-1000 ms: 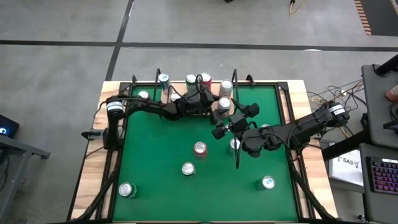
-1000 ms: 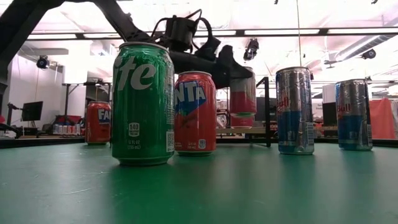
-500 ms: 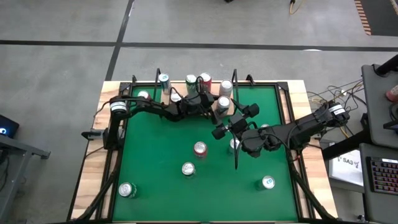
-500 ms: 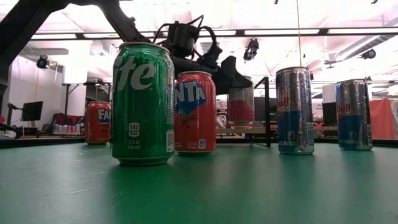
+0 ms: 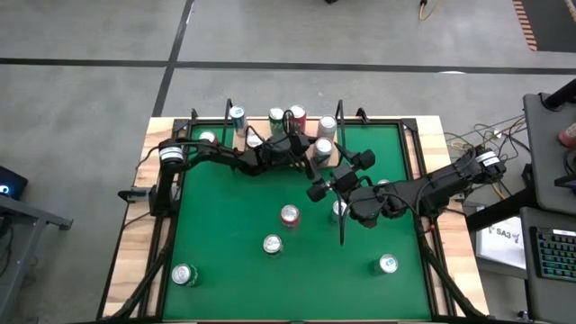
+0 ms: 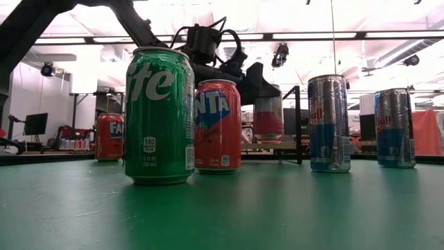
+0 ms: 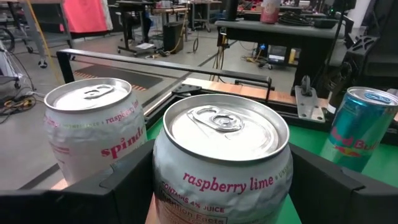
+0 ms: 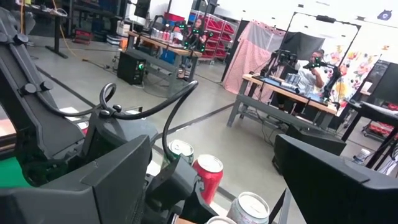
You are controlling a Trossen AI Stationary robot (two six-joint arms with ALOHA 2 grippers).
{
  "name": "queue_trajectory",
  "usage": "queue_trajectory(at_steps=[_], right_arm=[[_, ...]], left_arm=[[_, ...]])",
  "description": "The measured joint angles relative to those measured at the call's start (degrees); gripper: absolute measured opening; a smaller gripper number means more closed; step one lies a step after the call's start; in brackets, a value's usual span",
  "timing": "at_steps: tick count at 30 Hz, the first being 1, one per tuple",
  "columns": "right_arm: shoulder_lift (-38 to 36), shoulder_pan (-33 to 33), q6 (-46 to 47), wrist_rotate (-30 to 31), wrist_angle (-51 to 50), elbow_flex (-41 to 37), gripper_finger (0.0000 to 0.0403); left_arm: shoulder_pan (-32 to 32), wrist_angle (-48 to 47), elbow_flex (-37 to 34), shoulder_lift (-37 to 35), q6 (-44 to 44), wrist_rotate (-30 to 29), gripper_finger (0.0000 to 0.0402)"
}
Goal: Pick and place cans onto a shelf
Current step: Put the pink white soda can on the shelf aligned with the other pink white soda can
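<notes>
My left gripper [image 5: 315, 153] is at the back of the table over the shelf [image 5: 243, 137], shut on a white raspberry-lime can [image 7: 221, 155]. That can [image 6: 268, 118] stands upright with its base at shelf level, beside a second white can [image 7: 93, 127]. More cans [image 5: 276, 117] line the shelf's far edge. My right gripper [image 5: 326, 186] hangs open and holds nothing, over the middle right of the green table [image 5: 225, 234]. On the table, a red-topped can [image 5: 289, 214] and a silver-topped one [image 5: 272, 244] stand in front of it.
Other cans stand near the front at the left [image 5: 184, 274] and right [image 5: 388, 264]. Near the low camera stand a green can [image 6: 159, 114], a red one [image 6: 218, 125] and two blue-silver ones [image 6: 329, 123]. Black wire uprights [image 6: 299, 125] mark the shelf's end.
The left gripper brought the can down a little to shelf level, then stayed still. The right arm has not moved.
</notes>
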Motion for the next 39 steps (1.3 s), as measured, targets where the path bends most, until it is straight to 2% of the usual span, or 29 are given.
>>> queue_trajectory(at_steps=[23, 34, 39], right_arm=[[0.00, 0.02, 0.49, 0.02, -0.04, 0.00, 0.0334], [0.00, 0.00, 0.48, 0.02, -0.04, 0.00, 0.0334], [0.00, 0.00, 0.53, 0.02, -0.04, 0.00, 0.0334]], left_arm=[[0.11, 2.86, 0.11, 2.95, -1.53, -0.11, 0.0289], [0.39, 3.92, 0.11, 2.95, -1.11, -1.36, 0.0339], [0.44, 4.13, 0.11, 2.85, -1.08, -1.44, 0.0348]])
